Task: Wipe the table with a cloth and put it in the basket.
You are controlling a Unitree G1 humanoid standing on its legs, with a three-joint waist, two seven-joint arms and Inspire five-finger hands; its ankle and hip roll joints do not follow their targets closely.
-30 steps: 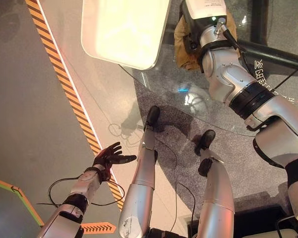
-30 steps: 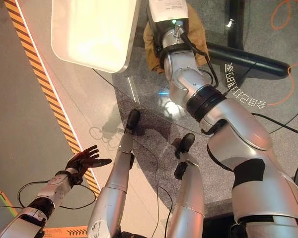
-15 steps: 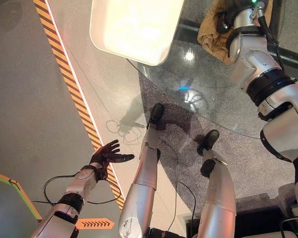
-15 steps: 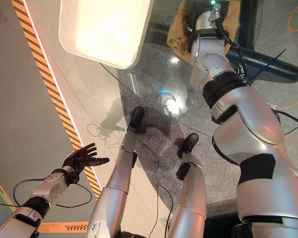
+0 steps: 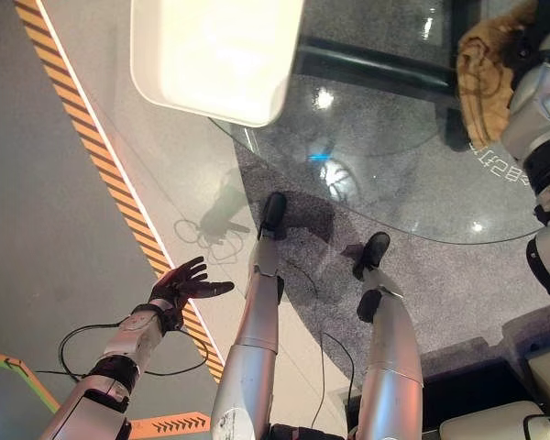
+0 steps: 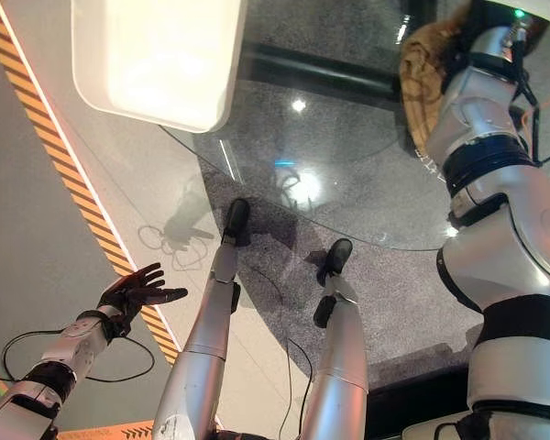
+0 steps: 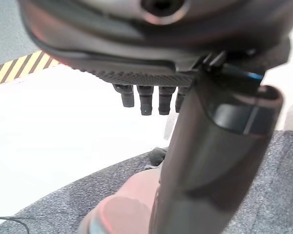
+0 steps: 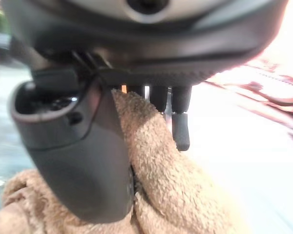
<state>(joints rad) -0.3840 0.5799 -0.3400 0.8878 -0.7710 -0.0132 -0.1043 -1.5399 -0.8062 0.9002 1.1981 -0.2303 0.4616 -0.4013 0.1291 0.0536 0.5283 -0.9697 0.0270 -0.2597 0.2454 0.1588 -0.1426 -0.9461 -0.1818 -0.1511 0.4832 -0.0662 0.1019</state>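
The right hand (image 8: 73,146) pinches a tan terry cloth (image 8: 156,190) between thumb and fingers, on the round glass table (image 5: 385,174) at its far right. The left hand (image 5: 185,284) hangs spread and empty, low beside the table. A white rectangular plastic basket (image 5: 215,55) sits ahead, just left of centre.

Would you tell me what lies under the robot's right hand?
A tan cloth bunched on the glass table, pinched between the right hand's thumb and fingers. The table beneath the cloth is bare.
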